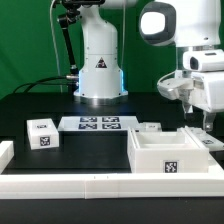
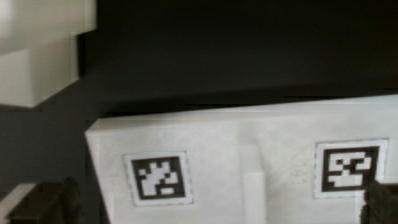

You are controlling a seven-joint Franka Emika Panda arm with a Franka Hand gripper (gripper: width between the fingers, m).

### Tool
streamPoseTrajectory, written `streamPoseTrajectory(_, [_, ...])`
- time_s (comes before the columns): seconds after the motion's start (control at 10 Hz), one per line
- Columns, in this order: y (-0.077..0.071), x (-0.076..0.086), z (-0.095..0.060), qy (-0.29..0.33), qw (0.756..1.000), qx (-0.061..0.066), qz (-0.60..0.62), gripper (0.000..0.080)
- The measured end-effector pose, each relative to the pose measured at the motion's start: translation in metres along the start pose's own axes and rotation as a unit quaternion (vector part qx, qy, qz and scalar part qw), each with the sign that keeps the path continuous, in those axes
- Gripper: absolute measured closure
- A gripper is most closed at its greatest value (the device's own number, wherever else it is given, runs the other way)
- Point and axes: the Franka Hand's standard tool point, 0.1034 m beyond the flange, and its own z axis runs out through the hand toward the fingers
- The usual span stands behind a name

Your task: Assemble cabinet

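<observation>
The cabinet body (image 1: 172, 156) is a large white open-topped box with a black-and-white tag on its front, at the exterior view's right, near the front. My gripper (image 1: 206, 127) hangs just above a loose white panel beyond its right side. In the wrist view the loose white panel with two tags fills the frame below my gripper (image 2: 205, 212). Its dark fingertips (image 2: 32, 205) stand wide apart at the two sides, open, holding nothing.
A small white tagged cube (image 1: 42, 133) stands at the exterior view's left. The marker board (image 1: 98, 124) lies in front of the robot base (image 1: 99, 70). A small white piece (image 1: 150, 128) lies behind the cabinet. A white rail (image 1: 90, 186) runs along the front edge.
</observation>
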Motion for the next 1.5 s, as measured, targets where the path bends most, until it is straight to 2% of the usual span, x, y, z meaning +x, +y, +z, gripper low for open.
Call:
streamPoseTrajectory(0.2, [-0.005,0.007,0.008,0.002,1.0,0.007,0.007,0.0002])
streamPoseTrajectory(0.6, [-0.012,0.007,0.017,0.001,1.0,0.017,0.007,0.0002])
streamPoseTrajectory(0.7, [-0.013,0.007,0.019,0.001,1.0,0.019,0.007,0.013])
streamPoseTrajectory(0.8, [-0.015,0.007,0.02,0.0,1.0,0.021,0.007,0.013])
streamPoseTrajectory(1.0, [-0.015,0.006,0.021,0.0,1.0,0.023,0.008,0.0404])
streamPoseTrajectory(1.1, [-0.015,0.006,0.021,0.0,1.0,0.023,0.008,0.0404])
streamPoseTrajectory(1.2, [-0.015,0.006,0.021,0.0,1.0,0.022,0.008,0.0604])
streamPoseTrajectory(1.3, [-0.014,0.004,0.021,0.0,1.0,0.021,0.01,0.0731])
streamPoseTrajectory(1.5, [-0.013,0.001,0.02,0.0,1.0,0.02,0.013,0.0731])
